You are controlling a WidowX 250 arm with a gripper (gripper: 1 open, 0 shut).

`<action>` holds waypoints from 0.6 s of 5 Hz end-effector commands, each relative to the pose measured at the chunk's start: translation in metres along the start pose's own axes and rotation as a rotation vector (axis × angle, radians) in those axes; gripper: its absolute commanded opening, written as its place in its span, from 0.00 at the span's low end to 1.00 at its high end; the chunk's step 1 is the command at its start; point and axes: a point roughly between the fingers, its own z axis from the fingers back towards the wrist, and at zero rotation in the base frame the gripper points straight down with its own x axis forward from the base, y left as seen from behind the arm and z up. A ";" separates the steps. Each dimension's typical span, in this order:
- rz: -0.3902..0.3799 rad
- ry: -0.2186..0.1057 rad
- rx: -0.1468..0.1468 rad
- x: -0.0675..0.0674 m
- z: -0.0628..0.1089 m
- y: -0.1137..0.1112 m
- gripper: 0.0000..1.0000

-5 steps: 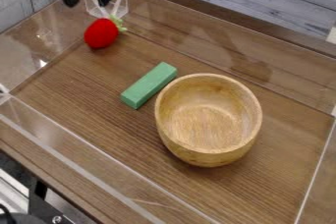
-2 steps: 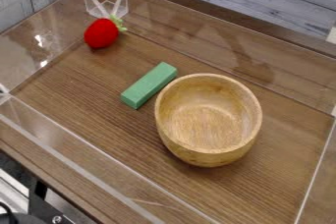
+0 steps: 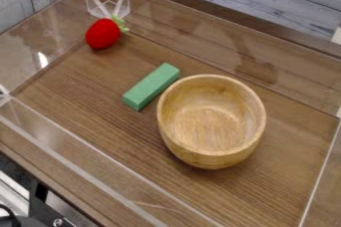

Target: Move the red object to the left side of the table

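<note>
Camera view: one look down across the desk, near edge at the bottom of the frame, far edge at the top.
Near wall: a clear acrylic wall [image 3: 80, 166] runs along the lower left, probably there to keep loose things from rolling off.
Desk: dark wood-grain desk [image 3: 94, 121], bare in the lower left.
Wooden bowl: wooden bowl [image 3: 210, 119] stands upright and empty, right of centre, well apart from the task's item.
Green block: green block [image 3: 151, 86] lies flat and slanted, just beside the bowl's left rim, between the bowl and the red object.
Red object: red object [image 3: 103, 34] rests on the desk in the upper left of the frame, near the far wall, with nothing holding it.
Clear prongs: two pale see-through prongs [image 3: 118, 4] rise just behind the red object; what they belong to cannot be told.
Gripper: its dark body just shows at the top edge of the frame; by its reading the jaws are drawn nearly together, and no picture shows anything between them.
Task standing: the red object already lies toward the frame's left; whether that counts as the desk's left side is a judgement that cannot be settled from here.
</note>
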 end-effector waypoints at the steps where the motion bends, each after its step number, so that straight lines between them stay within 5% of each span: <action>1: -0.004 -0.070 0.017 0.008 0.017 -0.004 0.00; 3: 0.011 -0.048 0.034 0.017 0.002 -0.002 0.00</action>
